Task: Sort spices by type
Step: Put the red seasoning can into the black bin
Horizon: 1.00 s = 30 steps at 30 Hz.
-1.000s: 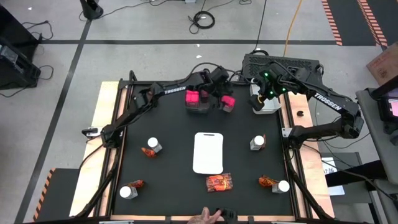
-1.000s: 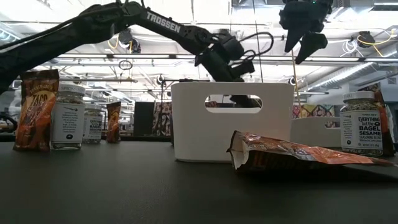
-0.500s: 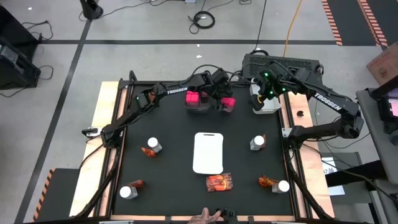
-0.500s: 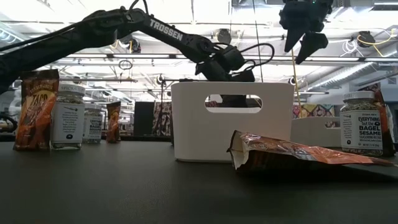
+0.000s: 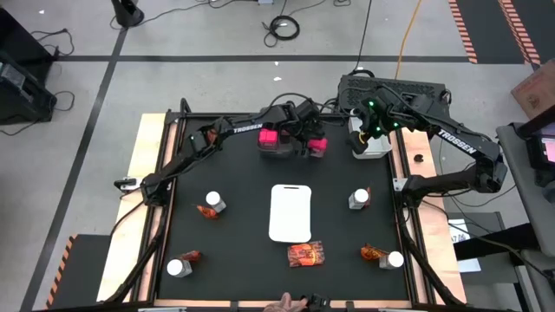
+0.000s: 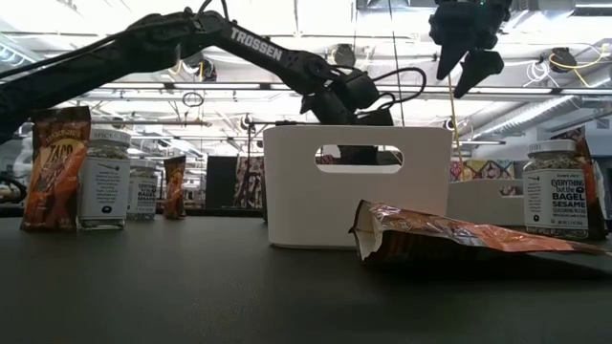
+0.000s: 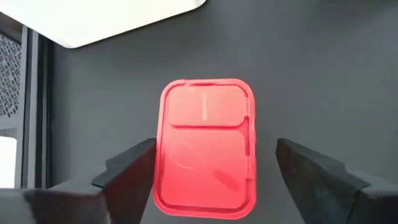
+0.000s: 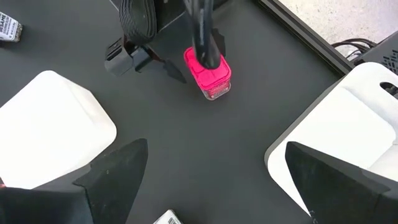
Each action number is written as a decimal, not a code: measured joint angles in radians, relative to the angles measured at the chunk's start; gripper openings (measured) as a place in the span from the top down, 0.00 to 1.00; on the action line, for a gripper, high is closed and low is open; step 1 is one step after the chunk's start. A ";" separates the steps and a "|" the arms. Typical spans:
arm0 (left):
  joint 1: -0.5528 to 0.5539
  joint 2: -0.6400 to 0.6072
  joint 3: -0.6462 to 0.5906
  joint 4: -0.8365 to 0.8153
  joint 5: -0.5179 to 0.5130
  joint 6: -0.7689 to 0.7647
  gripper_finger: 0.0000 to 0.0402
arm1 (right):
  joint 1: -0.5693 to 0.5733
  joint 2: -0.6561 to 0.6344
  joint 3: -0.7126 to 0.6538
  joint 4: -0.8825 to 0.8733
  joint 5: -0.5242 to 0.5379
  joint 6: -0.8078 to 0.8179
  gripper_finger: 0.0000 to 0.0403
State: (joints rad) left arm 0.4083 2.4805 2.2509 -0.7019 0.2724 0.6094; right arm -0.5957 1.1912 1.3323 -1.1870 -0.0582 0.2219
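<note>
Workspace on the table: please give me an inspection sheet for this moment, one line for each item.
Surface: black table top, wooden frame around it.
Job's things: pink box between the left fingers, apart from them; second pink box in a grey bin; four white-capped jars, each beside a red-orange packet; one packet lying flat near the front.
Clutter: white handled tray in the centre; white bin at the far right.
Grippers: left gripper open, low over the pink box; right gripper open, raised.
Cables: bundles along both arms; coil on the floor.
Surroundings: a hand at the table's front edge.
</note>
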 joint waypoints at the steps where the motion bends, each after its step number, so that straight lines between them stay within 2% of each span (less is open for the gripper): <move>1: 0.000 0.000 0.000 0.000 -0.003 0.000 0.22 | 0.000 0.000 0.000 0.003 0.000 -0.001 0.07; 9: -0.006 0.016 0.000 -0.021 -0.065 0.001 0.32 | 0.000 0.000 0.000 0.007 0.000 -0.004 0.07; 18: -0.009 0.013 0.000 -0.020 -0.068 -0.051 0.46 | 0.000 0.000 0.000 0.007 0.001 -0.026 0.07; 23: -0.009 0.001 0.005 -0.041 -0.080 -0.132 0.47 | 0.000 0.000 0.000 0.009 0.006 -0.041 0.07; 30: -0.006 -0.044 0.008 -0.055 -0.072 -0.157 0.47 | 0.000 0.000 0.000 0.023 0.006 -0.075 0.07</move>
State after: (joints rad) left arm 0.4020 2.4369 2.2593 -0.7567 0.2000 0.4522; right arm -0.5957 1.1912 1.3323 -1.1643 -0.0520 0.1468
